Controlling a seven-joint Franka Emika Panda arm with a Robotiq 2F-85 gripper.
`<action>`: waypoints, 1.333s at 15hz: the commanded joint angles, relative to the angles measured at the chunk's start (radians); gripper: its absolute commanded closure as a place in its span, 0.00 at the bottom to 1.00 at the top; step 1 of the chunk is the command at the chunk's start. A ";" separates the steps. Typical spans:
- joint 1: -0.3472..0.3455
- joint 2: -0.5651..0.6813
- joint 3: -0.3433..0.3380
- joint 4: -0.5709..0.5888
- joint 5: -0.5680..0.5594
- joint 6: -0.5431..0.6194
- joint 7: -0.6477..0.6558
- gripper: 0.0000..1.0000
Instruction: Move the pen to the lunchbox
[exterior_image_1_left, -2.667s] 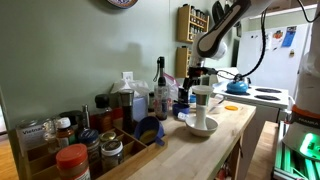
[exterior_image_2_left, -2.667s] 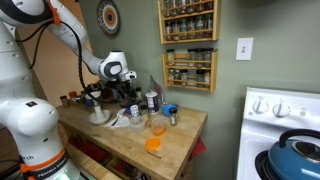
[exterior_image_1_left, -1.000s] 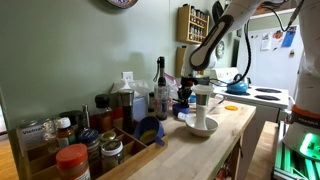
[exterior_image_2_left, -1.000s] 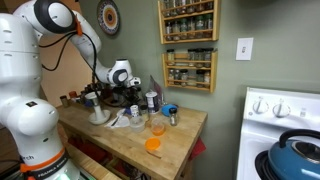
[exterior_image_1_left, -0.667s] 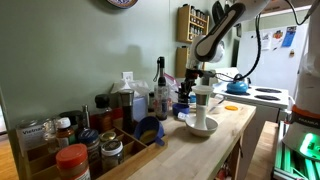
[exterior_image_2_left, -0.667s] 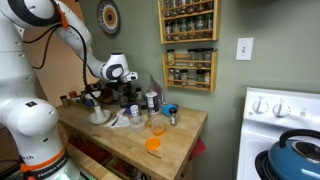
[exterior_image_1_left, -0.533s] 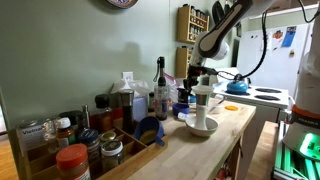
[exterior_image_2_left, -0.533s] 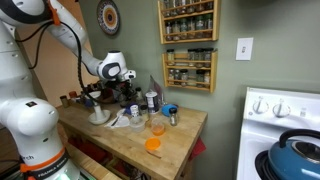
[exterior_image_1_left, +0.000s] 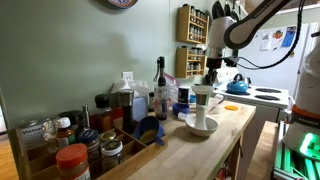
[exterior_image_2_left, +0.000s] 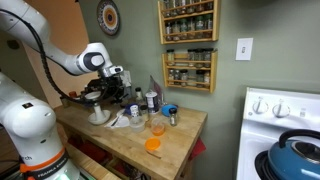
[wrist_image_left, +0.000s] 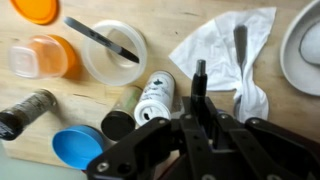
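Note:
In the wrist view my gripper (wrist_image_left: 200, 108) is shut on a dark pen (wrist_image_left: 200, 75), whose end sticks out past the fingers above the wooden counter. The lunchbox (wrist_image_left: 45, 56), a small orange-tinted plastic box, sits at the upper left beside a clear round tub (wrist_image_left: 115, 50) with a dark utensil lying across it. Its orange lid (wrist_image_left: 40, 9) lies apart at the top edge. In both exterior views the gripper (exterior_image_2_left: 117, 88) (exterior_image_1_left: 210, 70) hangs above the cluttered counter. The lid (exterior_image_2_left: 152, 145) and lunchbox (exterior_image_2_left: 157, 127) lie nearer the counter's front; the pen is too small to make out there.
Under the gripper stand a white can (wrist_image_left: 155, 95), a dark jar (wrist_image_left: 118, 122), a blue lid (wrist_image_left: 75, 147) and a pepper grinder (wrist_image_left: 25, 115). A white napkin with a spoon (wrist_image_left: 240, 55) and a white dish (wrist_image_left: 305, 35) lie to the right. Bottles and jars (exterior_image_1_left: 130, 100) line the wall.
The arm has swung and risen away from the bottles, carrying the pen. The gripper has gone from open to shut.

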 joint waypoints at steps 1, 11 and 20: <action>0.013 -0.035 -0.006 0.013 -0.040 -0.074 0.008 0.97; 0.041 0.007 -0.107 0.099 -0.044 -0.416 -0.265 0.97; 0.029 0.052 -0.161 0.144 -0.050 -0.537 -0.336 0.87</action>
